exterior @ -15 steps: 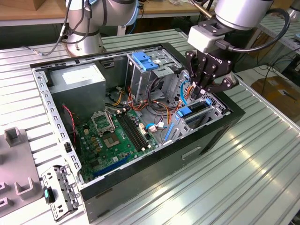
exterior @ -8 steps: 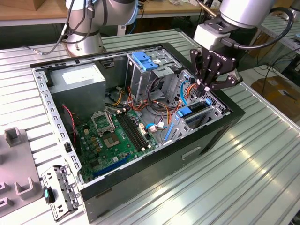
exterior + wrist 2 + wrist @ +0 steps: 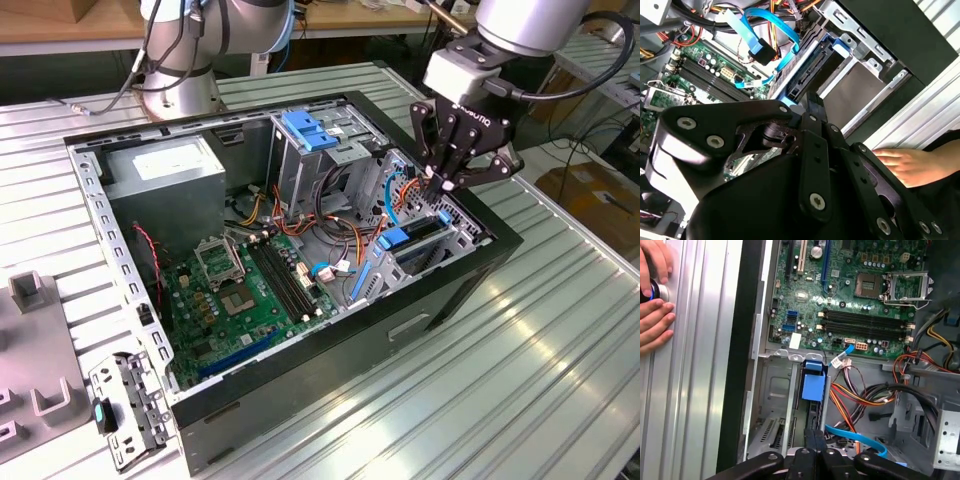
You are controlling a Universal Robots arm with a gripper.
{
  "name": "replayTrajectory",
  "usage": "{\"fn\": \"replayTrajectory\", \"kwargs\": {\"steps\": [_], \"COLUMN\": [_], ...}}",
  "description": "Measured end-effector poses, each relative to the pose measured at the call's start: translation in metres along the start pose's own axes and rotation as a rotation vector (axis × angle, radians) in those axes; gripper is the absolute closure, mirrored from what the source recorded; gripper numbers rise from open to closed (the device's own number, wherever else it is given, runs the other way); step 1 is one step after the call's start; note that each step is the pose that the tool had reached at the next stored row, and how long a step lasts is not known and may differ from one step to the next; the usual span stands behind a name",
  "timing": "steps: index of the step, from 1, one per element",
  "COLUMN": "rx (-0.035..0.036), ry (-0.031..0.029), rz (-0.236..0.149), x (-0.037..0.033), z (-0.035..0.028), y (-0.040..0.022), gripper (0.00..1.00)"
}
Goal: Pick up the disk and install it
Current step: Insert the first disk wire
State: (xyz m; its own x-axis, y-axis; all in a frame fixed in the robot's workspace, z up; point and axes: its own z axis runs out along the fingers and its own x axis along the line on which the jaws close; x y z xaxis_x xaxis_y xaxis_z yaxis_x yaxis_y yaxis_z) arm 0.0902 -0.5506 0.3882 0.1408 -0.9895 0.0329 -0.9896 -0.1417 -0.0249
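Observation:
The disk (image 3: 420, 232) stands on edge in the metal bay at the corner of the open computer case (image 3: 330, 350), on the exterior view's right. It is a black slab with blue side rails. Both wrist views show it slotted between the bay's metal walls: the disk (image 3: 812, 70) with a blue rail along it, and the disk (image 3: 813, 385) with its blue end piece facing up. My gripper (image 3: 441, 185) hangs just above the disk, fingers pressed together with nothing between them. The same shut gripper (image 3: 815, 437) sits close over the disk's end.
Inside the case are a green motherboard (image 3: 240, 290), a grey power-supply box (image 3: 165, 170), a drive cage with a blue latch (image 3: 305, 130) and loose cables (image 3: 865, 395). A person's hand (image 3: 652, 295) rests on the ribbed metal table (image 3: 500, 400) beside the case. A second arm's base (image 3: 180, 60) stands behind.

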Motion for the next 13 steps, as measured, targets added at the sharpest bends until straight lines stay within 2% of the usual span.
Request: {"fn": "replayTrajectory", "kwargs": {"steps": [3, 7, 13], "rx": [0.0005, 0.0006, 0.0004], "ry": [-0.0007, -0.0001, 0.0022], "rz": [-0.02, -0.023, -0.033], "x": [0.0001, 0.0004, 0.0009], "z": [-0.0032, -0.003, -0.0013], "y": [-0.0012, -0.0051, -0.0192], "gripper": [0.89, 0.89, 0.89]}}
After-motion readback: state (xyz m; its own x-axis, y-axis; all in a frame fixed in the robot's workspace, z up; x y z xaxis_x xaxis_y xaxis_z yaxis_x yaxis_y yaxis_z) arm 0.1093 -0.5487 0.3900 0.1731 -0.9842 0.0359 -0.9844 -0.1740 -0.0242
